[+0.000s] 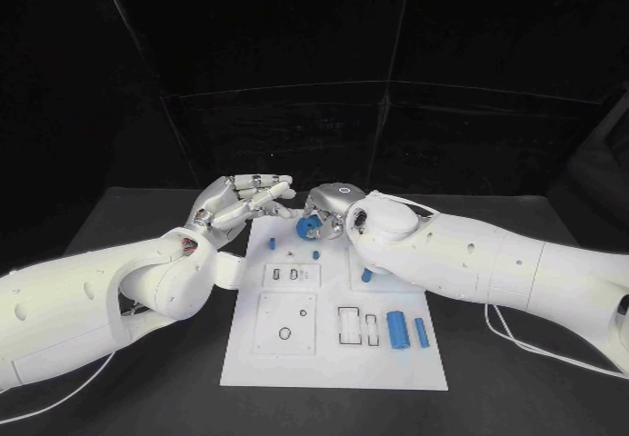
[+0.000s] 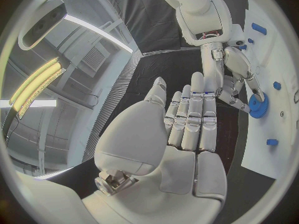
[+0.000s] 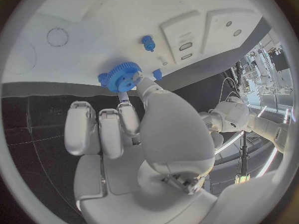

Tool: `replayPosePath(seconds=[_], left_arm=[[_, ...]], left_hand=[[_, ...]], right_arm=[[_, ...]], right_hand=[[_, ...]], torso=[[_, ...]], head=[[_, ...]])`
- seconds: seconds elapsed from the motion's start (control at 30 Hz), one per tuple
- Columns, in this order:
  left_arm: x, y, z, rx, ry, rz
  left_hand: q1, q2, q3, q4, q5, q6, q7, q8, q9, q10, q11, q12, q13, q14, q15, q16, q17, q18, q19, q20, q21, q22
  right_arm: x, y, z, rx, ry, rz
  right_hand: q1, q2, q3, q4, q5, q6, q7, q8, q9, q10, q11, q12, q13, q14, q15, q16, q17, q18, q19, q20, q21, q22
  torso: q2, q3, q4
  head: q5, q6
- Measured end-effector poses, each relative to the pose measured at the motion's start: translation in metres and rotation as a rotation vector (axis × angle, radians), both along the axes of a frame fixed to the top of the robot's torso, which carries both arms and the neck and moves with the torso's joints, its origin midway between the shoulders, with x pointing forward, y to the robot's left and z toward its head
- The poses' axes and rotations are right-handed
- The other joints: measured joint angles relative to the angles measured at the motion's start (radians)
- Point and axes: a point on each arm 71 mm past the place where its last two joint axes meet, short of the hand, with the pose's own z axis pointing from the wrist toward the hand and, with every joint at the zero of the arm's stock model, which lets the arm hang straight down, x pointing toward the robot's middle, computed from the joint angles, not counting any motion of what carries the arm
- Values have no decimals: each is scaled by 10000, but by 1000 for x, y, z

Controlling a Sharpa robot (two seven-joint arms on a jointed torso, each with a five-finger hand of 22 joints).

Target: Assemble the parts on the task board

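The white task board (image 1: 334, 363) lies in the middle of the black table. At its far edge my right hand (image 1: 334, 207) pinches a blue gear (image 1: 311, 226) between thumb and a fingertip, tilted just above the board. The right wrist view shows the gear (image 3: 120, 78) at the tips of that hand (image 3: 124, 134), over the board (image 3: 74, 15). My left hand (image 1: 243, 204) hovers close to the left of the gear, fingers straight, holding nothing. From the left wrist, the left hand (image 2: 187, 129) faces the right hand (image 2: 233, 79) and the gear (image 2: 257, 106).
Two blue bars (image 1: 396, 329) lie by the slots at the board's near right. A small blue peg (image 1: 273, 243) and another (image 1: 314, 254) stand near the far end; a blue piece (image 1: 367, 274) sits beside my right forearm. A blue peg (image 3: 148, 42) stands near the gear.
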Motion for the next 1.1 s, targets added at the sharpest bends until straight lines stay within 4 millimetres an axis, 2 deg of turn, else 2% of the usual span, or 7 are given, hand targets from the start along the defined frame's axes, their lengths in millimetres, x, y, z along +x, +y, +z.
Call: replayPosePath(seconds=[0.13, 0.2, 0.3, 0.53, 1.07, 1.1], left_arm=[[0, 1, 0, 10, 8, 15], [1, 1, 0, 17, 12, 27], [1, 2, -1, 34, 19, 56], [2, 3, -1, 67, 44, 102], [3, 4, -2, 100, 98, 117], [3, 4, -2, 101, 99, 117]], left_hand=[[0, 0, 0, 0, 0, 0, 0, 0, 0, 0, 0, 0, 0, 0, 0, 0, 0, 0, 0, 0, 0, 0], [0, 0, 0, 0, 0, 0, 0, 0, 0, 0, 0, 0, 0, 0, 0, 0, -1, 1, 0, 0, 0, 0], [0, 0, 0, 0, 0, 0, 0, 0, 0, 0, 0, 0, 0, 0, 0, 0, -1, 0, 0, 0, 0, 1], [4, 4, 28, -28, 0, 0, 0, 0, 0, 0, 0, 0, 0, 0, 0, 0, 6, 0, 0, 0, 0, -5], [4, 4, 28, -28, 0, 0, 0, 0, 0, 0, 0, 0, 0, 0, 0, 0, 7, 0, 0, 0, 0, -6], [4, 4, 28, -28, 0, 0, 0, 0, 0, 0, 0, 1, 0, 0, 0, 0, 7, 0, 0, 0, 0, -6]], right_arm=[[0, -1, 0, 28, -45, -25], [0, -2, 0, 42, -67, -35], [0, -2, 1, 73, -110, -45], [0, -2, 2, 164, -211, -43], [0, -5, 1, 45, -137, -92], [0, -5, 1, 25, -119, -97]], right_hand=[[-8, -8, 4, -4, 3, -14, -4, -19, 1, -17, 17, 0, -12, 32, 32, 0, 6, 0, 0, 0, 0, -1], [-14, -14, 4, -4, 7, -63, 45, -56, 1, -17, 17, 0, -12, 32, 32, 0, 6, 0, 0, 0, 0, -1], [-47, -48, 5, -5, -35, -97, 11, -66, 7, -17, 16, -46, -23, 32, 32, 0, 6, 0, 3, 3, 0, -1], [-47, -48, -14, -24, -35, -133, 47, -108, 1, -53, 52, -111, -84, -3, 67, -1, 5, 0, -3, 72, 0, -2], [-87, -89, -26, -36, -70, -133, 47, -108, 0, -52, 51, -159, -139, -4, 67, -1, 3, 0, -3, 72, -1, -3], [-89, -87, -26, -36, -70, -133, 47, -144, 1, -91, 90, -159, -157, -3, 66, -1, 2, 0, -3, 71, -1, -11]], torso=[[0, 0, 0], [0, 2, 0], [0, 3, 1], [0, 4, 5], [0, 2, 12], [0, 2, 13]], head=[[-24, -16], [-27, -17], [-44, -29], [-46, -40], [-45, -70], [-45, -73]])
